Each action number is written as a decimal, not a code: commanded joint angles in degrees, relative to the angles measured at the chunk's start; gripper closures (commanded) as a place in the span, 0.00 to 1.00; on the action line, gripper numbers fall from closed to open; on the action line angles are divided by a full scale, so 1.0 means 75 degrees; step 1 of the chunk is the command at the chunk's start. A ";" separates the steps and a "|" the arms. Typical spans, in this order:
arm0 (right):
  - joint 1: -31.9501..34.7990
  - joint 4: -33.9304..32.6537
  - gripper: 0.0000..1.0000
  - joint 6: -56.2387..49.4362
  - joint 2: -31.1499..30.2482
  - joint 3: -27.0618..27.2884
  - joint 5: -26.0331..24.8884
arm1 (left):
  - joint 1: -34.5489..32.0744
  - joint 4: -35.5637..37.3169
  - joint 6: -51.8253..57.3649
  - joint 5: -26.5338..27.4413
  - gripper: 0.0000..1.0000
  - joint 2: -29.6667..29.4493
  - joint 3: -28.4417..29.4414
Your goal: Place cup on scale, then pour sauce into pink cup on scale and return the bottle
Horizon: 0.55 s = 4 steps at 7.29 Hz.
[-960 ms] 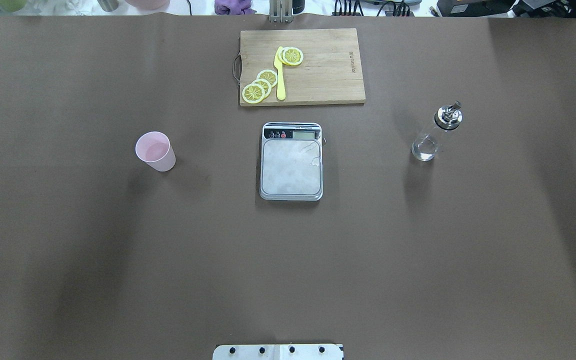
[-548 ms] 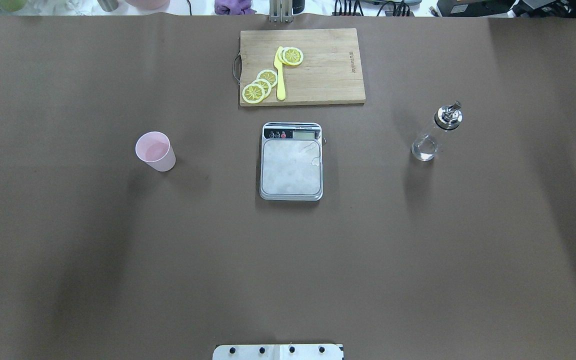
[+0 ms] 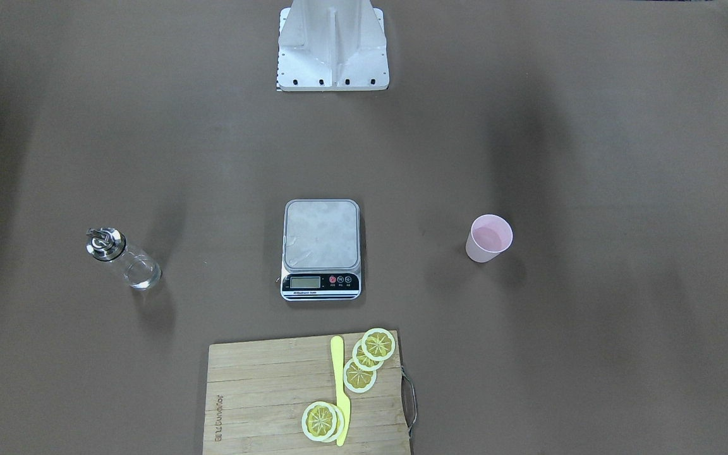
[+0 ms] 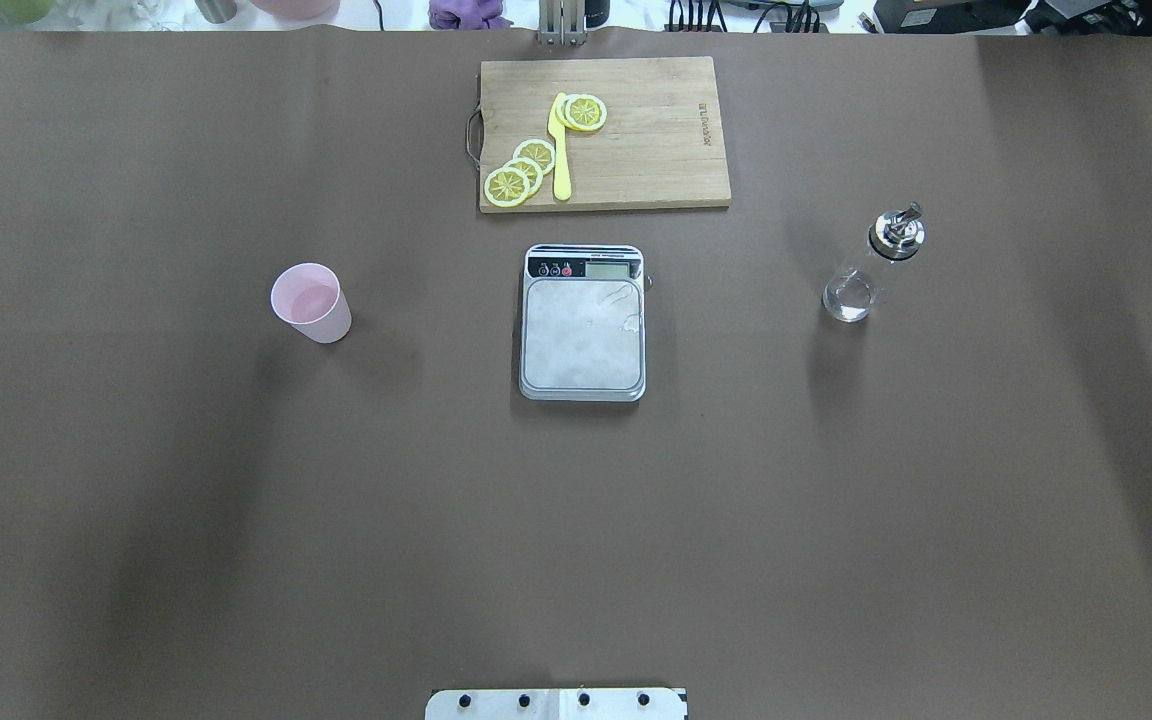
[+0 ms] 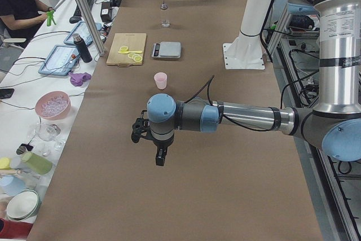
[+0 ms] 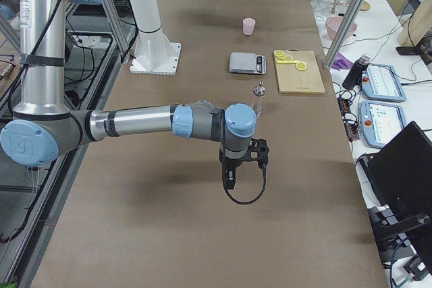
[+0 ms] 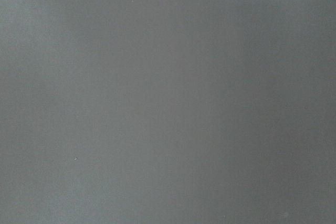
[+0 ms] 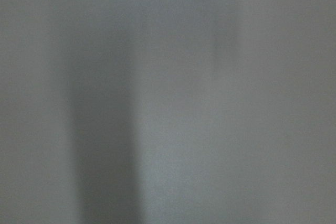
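Observation:
The pink cup [image 4: 311,303] stands upright on the brown table, left of the scale [image 4: 583,335]; it also shows in the front view [image 3: 488,238]. The scale's steel platform is bare. The clear glass bottle [image 4: 866,275] with its metal spout stands right of the scale. My left gripper [image 5: 159,153] shows only in the exterior left view, hanging over the table well short of the cup [image 5: 161,80]. My right gripper [image 6: 229,177] shows only in the exterior right view, short of the bottle [image 6: 258,99]. I cannot tell whether either is open or shut. Both wrist views show only blurred table.
A wooden cutting board [image 4: 636,135] with lemon slices [image 4: 521,170] and a yellow knife [image 4: 560,150] lies just beyond the scale. The robot's base plate [image 4: 556,703] is at the near edge. Bowls, bottles and tablets sit on the side bench [image 5: 53,105].

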 commanded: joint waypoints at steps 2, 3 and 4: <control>-0.0084 0.0065 0.00 0.0057 0.0125 -0.0153 -0.0088 | 0.0001 0.0008 0.0000 -0.0012 0.01 -0.0006 -0.0053; -0.0073 0.0077 0.00 -0.0001 0.0033 -0.0131 -0.0030 | 0.0001 0.0019 0.0000 -0.0012 0.01 -0.0041 -0.0041; -0.0073 0.0170 0.00 0.0010 0.0032 -0.0188 -0.0029 | 0.0001 0.0043 0.0000 -0.0012 0.01 -0.0076 -0.0053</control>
